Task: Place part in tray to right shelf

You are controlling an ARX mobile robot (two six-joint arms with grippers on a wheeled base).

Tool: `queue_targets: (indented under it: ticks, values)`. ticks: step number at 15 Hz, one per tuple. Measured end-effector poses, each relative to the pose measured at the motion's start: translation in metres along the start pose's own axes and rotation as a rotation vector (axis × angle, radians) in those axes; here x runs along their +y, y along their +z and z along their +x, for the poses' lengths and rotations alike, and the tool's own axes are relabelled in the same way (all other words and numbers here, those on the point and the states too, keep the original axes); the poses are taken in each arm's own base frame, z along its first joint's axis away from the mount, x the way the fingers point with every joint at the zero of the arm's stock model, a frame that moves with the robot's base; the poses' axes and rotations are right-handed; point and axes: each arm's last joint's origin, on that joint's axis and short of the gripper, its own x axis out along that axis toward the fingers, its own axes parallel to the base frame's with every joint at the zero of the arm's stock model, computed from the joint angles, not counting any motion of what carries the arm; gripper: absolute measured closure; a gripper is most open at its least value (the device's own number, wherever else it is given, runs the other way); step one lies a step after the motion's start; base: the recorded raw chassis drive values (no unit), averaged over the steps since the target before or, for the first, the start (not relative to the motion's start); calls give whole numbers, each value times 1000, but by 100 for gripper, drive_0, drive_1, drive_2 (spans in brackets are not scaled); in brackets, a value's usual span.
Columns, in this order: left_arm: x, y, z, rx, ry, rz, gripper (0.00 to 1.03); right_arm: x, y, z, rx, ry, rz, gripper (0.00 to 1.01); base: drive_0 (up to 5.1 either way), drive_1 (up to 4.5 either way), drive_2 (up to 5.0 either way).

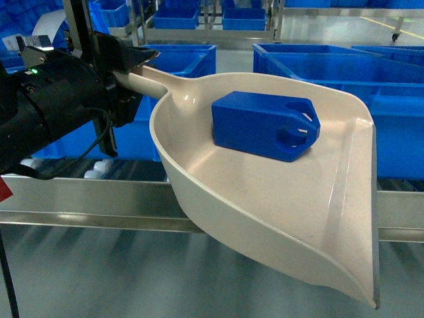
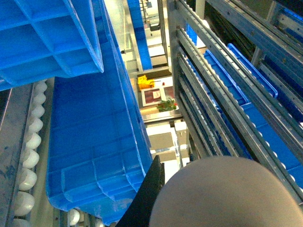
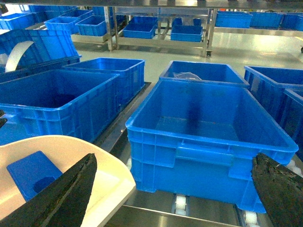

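**Black arms, matte and worn**

Left arm (image 1: 50,106): bulky black housing, rounded, with a small green light and a white label near its top. Thin black cable looping beneath. Dark angular fingers (image 1: 136,56) at its end. Right gripper (image 3: 175,189): two black fingers (image 3: 66,194), rough-textured, tapering to blunt tips.

Blue crates (image 3: 208,142) side by side on a roller shelf (image 1: 86,199).
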Motion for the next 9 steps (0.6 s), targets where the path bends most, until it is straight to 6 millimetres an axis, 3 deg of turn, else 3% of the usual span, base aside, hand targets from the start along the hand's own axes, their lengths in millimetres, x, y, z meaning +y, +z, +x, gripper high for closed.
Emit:
queue_targets:
  ticks: [4, 5, 6, 7, 9]
  values:
    - [0, 0, 0, 0, 0, 0, 91, 0, 0, 0, 0, 0, 0, 3, 0, 0, 0]
    - [-2, -2, 0, -34, 90, -8, 91, 0, 0, 0, 0, 0, 0, 3, 0, 0, 0]
    - [-10, -1, -7, -130, 214, 30, 91, 0, 0, 0, -1, 0, 0, 3, 0, 0, 0]
    - [-27, 1, -14, -168, 222, 50, 91, 0, 0, 0, 1, 0, 0, 3, 0, 0, 0]
    - [-64, 9, -21, -217, 86, 74, 91, 0, 0, 0, -1, 0, 0, 3, 0, 0, 0]
